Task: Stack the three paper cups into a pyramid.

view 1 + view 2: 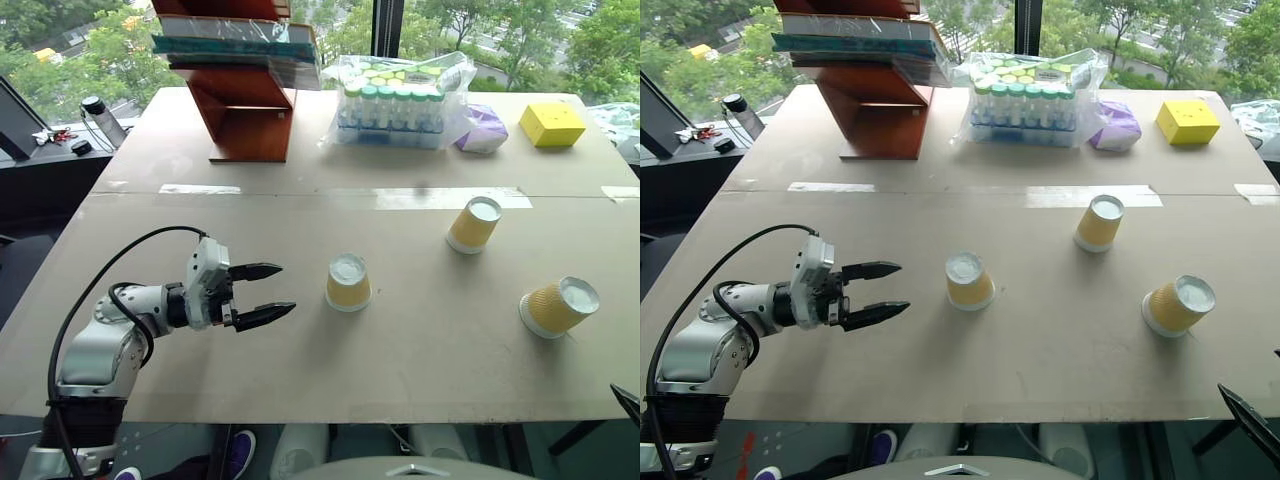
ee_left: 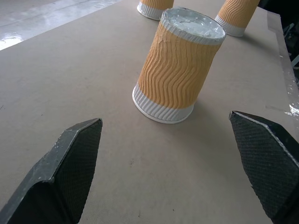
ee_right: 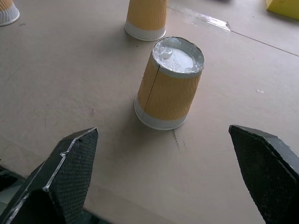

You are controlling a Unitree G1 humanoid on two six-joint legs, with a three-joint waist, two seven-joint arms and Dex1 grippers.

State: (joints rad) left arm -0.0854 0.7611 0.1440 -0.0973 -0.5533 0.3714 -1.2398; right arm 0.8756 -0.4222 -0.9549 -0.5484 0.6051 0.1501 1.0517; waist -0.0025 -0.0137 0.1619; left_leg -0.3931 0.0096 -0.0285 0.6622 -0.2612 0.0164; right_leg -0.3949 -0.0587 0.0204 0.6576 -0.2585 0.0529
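Three yellow-orange ribbed paper cups stand upside down and apart on the brown table [image 1: 200, 400]. One cup [image 1: 348, 281] is in the middle, one [image 1: 474, 224] farther back to the right, one [image 1: 558, 305] near the right edge. My left gripper [image 1: 287, 288] is open, level and pointing at the middle cup [image 2: 177, 74], a short gap from it. In the right wrist view my right gripper [image 3: 162, 132] is open just short of the near right cup [image 3: 169, 84], with nothing between its fingers.
At the table's back stand a red-brown wooden rack [image 1: 245, 110] with books on top, a clear bag of capped tubes [image 1: 395, 105], a purple packet [image 1: 483, 130] and a yellow box [image 1: 551, 123]. A tape strip [image 1: 440, 198] crosses the table. A bottle [image 1: 103, 120] stands on the side desk.
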